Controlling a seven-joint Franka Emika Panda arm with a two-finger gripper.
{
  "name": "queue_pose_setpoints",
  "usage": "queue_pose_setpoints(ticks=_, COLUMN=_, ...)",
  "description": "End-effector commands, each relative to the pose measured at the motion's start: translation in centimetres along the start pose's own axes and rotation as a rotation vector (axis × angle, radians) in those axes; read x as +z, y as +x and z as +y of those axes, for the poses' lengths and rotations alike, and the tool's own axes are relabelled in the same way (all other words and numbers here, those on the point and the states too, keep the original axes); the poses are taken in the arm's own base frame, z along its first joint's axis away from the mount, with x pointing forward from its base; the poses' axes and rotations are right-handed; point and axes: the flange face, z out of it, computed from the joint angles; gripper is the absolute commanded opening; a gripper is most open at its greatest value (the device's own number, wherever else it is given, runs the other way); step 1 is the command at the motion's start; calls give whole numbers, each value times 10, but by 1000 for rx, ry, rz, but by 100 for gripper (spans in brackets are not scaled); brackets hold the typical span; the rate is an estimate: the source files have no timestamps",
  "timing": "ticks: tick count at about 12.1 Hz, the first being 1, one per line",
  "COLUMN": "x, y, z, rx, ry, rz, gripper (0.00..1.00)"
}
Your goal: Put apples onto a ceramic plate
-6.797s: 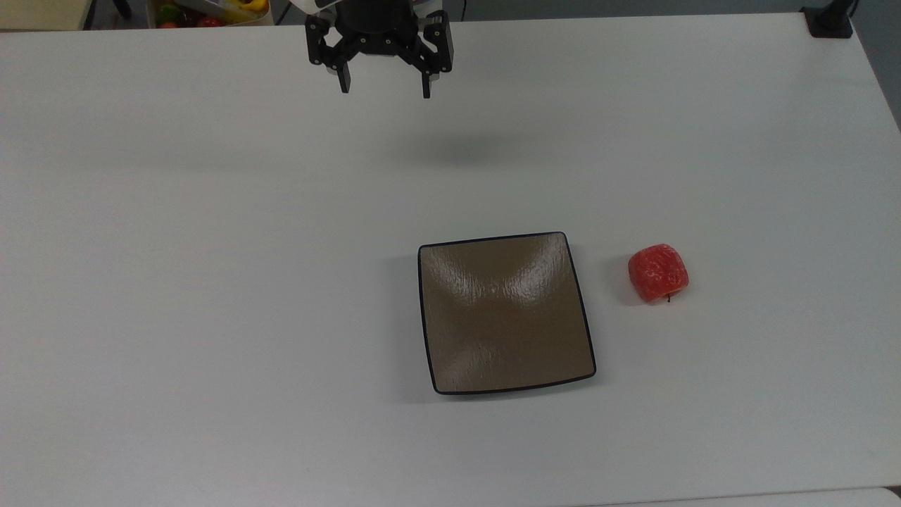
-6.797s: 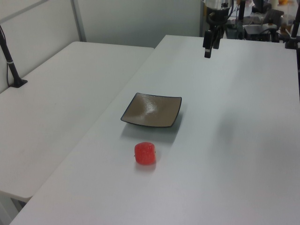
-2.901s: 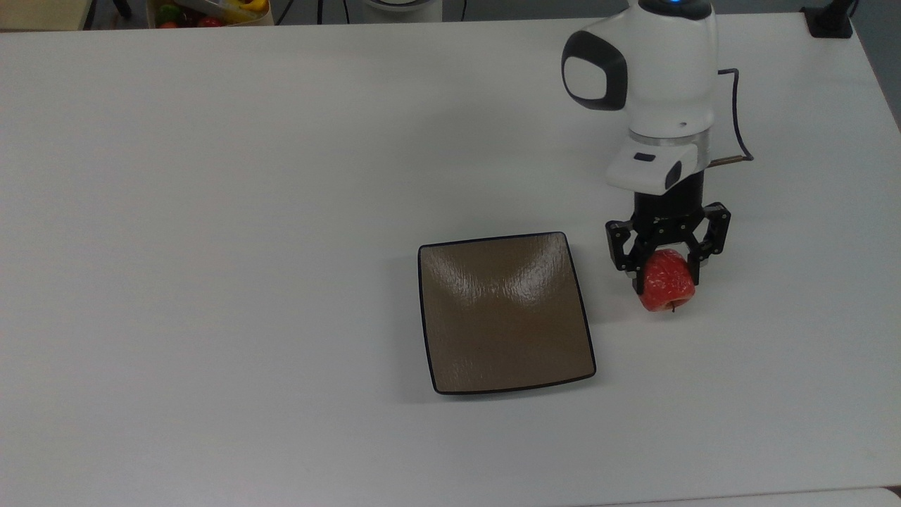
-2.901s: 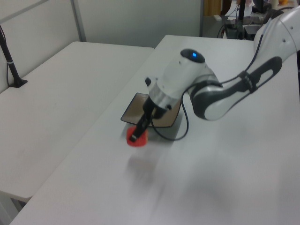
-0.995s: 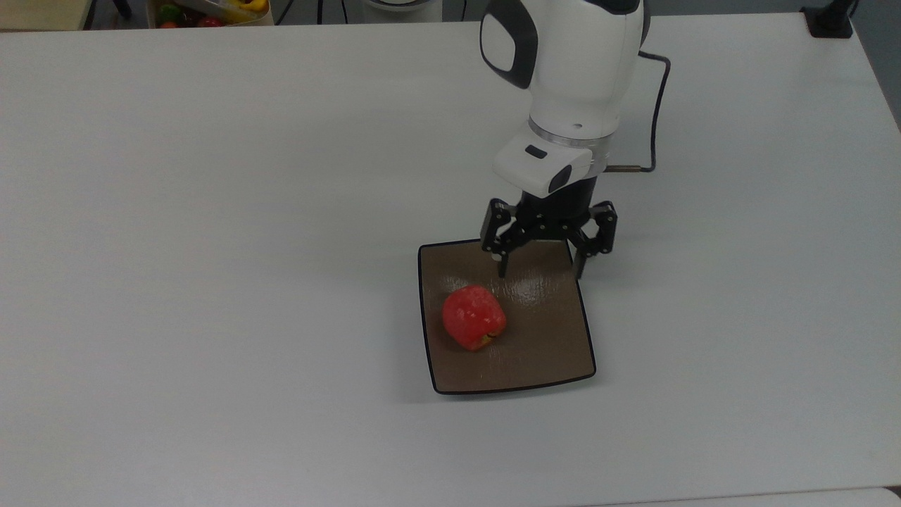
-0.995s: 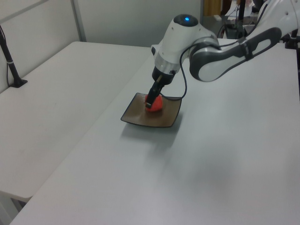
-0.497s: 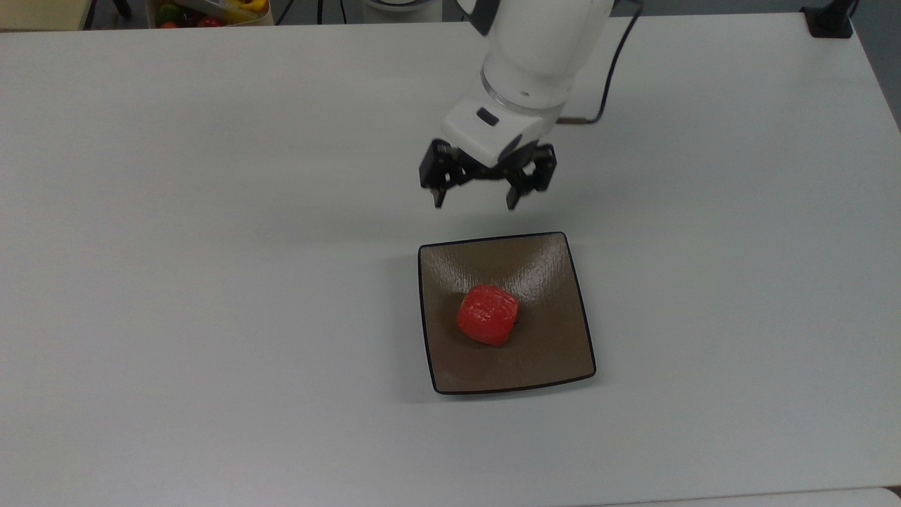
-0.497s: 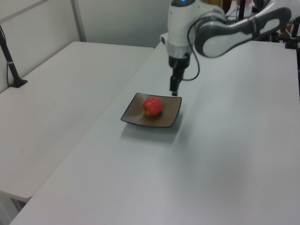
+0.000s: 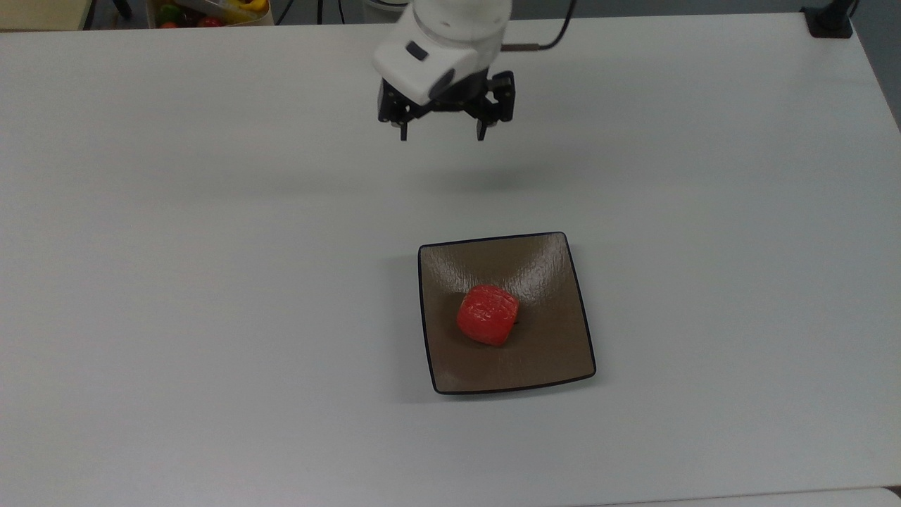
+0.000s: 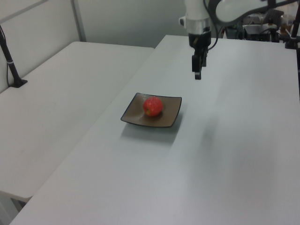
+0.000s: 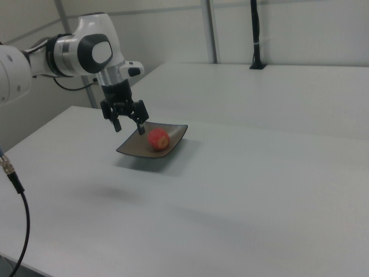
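Bright even light, soft shadows, plate (image 9: 549, 352) glare

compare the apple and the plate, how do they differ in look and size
The apple is red-orange and blocky-round; the plate is brown, square and shallowly dished. The apple is far smaller, covering just the middle of the plate. The apple's skin looks wrinkled and dull, while the plate is glossy with a thin dark rim. Both sit apart from the open gripper.

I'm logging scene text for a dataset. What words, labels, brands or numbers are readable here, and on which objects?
None can be read: there is no legible text on the square glossy brown ceramic plate, the small red-orange apple, the black two-finger gripper or the white table.
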Motion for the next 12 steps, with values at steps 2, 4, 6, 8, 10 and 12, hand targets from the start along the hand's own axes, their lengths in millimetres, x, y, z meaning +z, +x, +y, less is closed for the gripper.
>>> queue_pose_setpoints(ticks=2, x=-60, y=-54, z=27, rx=27, ry=63, rz=133, gripper=100)
queue_pose_setpoints(ticks=4, x=-72, y=-63, z=33, rx=38, ry=65, rz=153, gripper=100)
queue_pose_setpoints(ticks=6, x=-47, y=-60, z=41, rx=45, ry=63, rz=135, gripper=100)
queue_pose_setpoints(ticks=8, x=-46, y=-63, z=48, rx=62, ry=68, rz=188, gripper=100)
queue_pose_setpoints(ticks=10, x=-29, y=-68, z=49, rx=73, ry=64, rz=125, gripper=100)
queue_pose_setpoints(ticks=12, x=-26, y=-74, z=54, rx=62, ry=55, rz=65, gripper=100)
